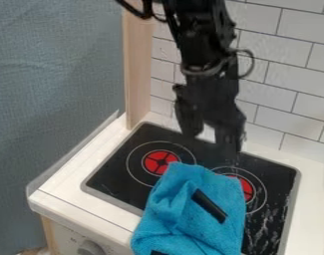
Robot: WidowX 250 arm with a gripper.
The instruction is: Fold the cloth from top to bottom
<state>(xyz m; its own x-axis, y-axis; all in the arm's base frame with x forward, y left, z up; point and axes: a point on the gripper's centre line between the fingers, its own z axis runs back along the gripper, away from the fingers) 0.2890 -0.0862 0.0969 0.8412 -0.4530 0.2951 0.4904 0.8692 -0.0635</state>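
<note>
Jaws stand apart on the black gripper [209, 140], with a strip of pale counter and dark cooktop visible between them and nothing held. They point down over the back part of the cooktop [117, 182], above and behind the blue cloth [167, 219]; whether the lower tip touches anything I cannot tell. Above them the black arm [197, 40] comes in from the top edge, a thin cable [250, 64] looping out at its right side.

The cloth lies just in front of the gripper, in the lower middle of the view. Its far end rests on the cooktop between the two burners, and it runs forward over the cooktop's front edge to the bottom of the view. Creases and raised folds cross it, and a black strip [209, 205] lies slantwise on its upper part.

The left burner [160, 162] shows red inside a thin pale ring, its near side close to the cloth; the right burner [246, 187] is partly covered by it. Around the cooktop is the white counter [64, 187], with a grey knob [91, 248] on the front below. Behind rise a wooden post [137, 64] and a white tiled wall [284, 69].
</note>
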